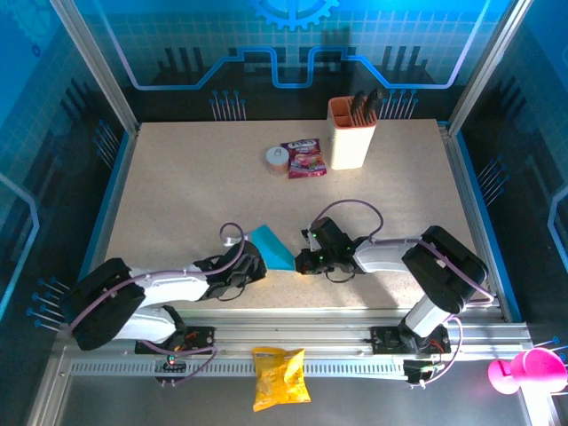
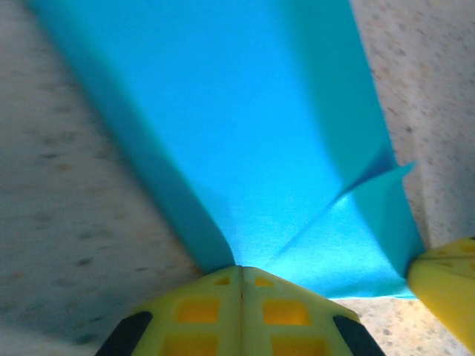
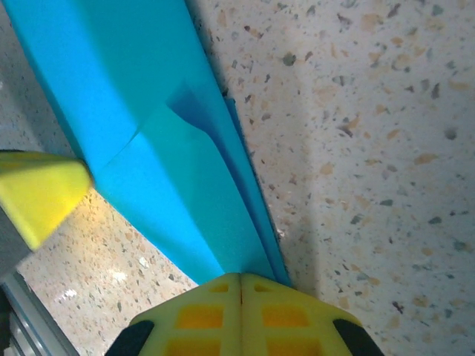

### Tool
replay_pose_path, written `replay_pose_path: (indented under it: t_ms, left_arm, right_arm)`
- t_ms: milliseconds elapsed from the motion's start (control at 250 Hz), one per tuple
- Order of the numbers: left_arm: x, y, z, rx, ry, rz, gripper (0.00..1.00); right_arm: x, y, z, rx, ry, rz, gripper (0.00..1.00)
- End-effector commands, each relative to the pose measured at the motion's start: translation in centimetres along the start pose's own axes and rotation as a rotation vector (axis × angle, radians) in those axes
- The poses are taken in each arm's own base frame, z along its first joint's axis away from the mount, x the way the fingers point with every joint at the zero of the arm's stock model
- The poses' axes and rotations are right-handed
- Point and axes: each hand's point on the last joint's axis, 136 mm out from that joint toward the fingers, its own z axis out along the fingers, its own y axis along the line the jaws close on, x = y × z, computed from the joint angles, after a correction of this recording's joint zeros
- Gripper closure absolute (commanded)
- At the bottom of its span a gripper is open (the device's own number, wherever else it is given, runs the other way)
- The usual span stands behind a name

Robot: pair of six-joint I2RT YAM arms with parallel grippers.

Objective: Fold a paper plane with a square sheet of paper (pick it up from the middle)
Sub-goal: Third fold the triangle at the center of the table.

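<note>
Cyan-blue paper, already folded into a narrow tapering wedge, just below centre of the top external frame, low over the speckled worktop and caught between both end effectors. Flat or raised on edge: cannot tell from above.

Left end effector, at the paper's lower left: jaws pressed together on the sheet, which rises straight out of the seam at bottom centre of the left wrist frame. Loose flap lifted at lower right of that frame, not yet lying flush.

Right end effector, at the paper's lower right: jaws likewise closed on the layered edge, seen at bottom centre of the right wrist frame, stacked folds running up and to the left.

Step in hand, as a judgement: mid-fold, with centre crease and first folds made and a wing or flap fold not yet flattened. Next move likely to call for one end effector pinning the sheet while the other releases, turns the flap over and presses along the crease. No pulling apart, for fear of tearing or dragging the thin paper.

Count:
- one sheet of paper
- two end effectors
- one knife block
- one red-purple snack packet
- one small roll, probably tape
- one yellow crisp bag
- one pink cup
</note>
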Motion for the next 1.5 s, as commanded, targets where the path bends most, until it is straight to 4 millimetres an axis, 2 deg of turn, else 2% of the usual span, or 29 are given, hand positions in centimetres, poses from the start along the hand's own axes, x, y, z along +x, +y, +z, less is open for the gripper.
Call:
replay_pose_path:
  t_ms: [0,160,288,439,643,735,883,1011,1146,1274,1498]
  left_arm:
    - [0.5,5.7,-1.5,-0.235,0.013,0.027,1.0]
    - [-1.9,0.5,-2.7,-0.08,-0.028,0.105,1.0]
    - [-2.7,-3.2,-3.0,0.025,-0.022,0.189,1.0]
    - [-2.3,-6.6,-2.0,0.133,0.027,0.282,1.0]
    - [-0.3,-8.9,0.4,0.221,0.14,0.373,1.0]
    - [0.8,-8.4,1.6,0.221,0.182,0.392,1.0]
    - [2.1,-5.8,3.0,0.157,0.218,0.375,1.0]
    - [2.7,-4.0,3.4,0.122,0.214,0.334,1.0]
    - [3.0,-3.2,3.2,0.112,0.208,0.311,1.0]
    - [2.9,-2.9,3.1,0.105,0.198,0.3,1.0]
    - [2.9,-2.6,3.0,0.093,0.195,0.304,1.0]
  right_arm:
    - [3.1,-6.2,-0.5,0.245,0.132,-0.026,1.0]
    - [1.8,-5.5,-0.8,0.251,0.137,-0.129,1.0]
    - [1.3,-5.0,-0.7,0.235,0.142,-0.162,1.0]
    - [1.1,-4.4,-0.7,0.212,0.136,-0.163,1.0]
    - [0.6,-3.3,-1.2,0.178,0.122,-0.145,1.0]
    - [0.2,-2.6,-1.5,0.162,0.109,-0.14,1.0]
    - [-0.4,-1.5,-2.4,0.136,0.085,-0.129,1.0]
    - [-1.1,-0.2,-3.6,0.094,0.03,-0.095,1.0]
    - [-1.6,1.1,-4.3,0.043,-0.029,-0.039,1.0]
    - [-1.3,1.9,-3.5,0.034,-0.054,0.014,1.0]
    - [-1.1,2.0,-1.2,0.06,-0.091,0.084,1.0]
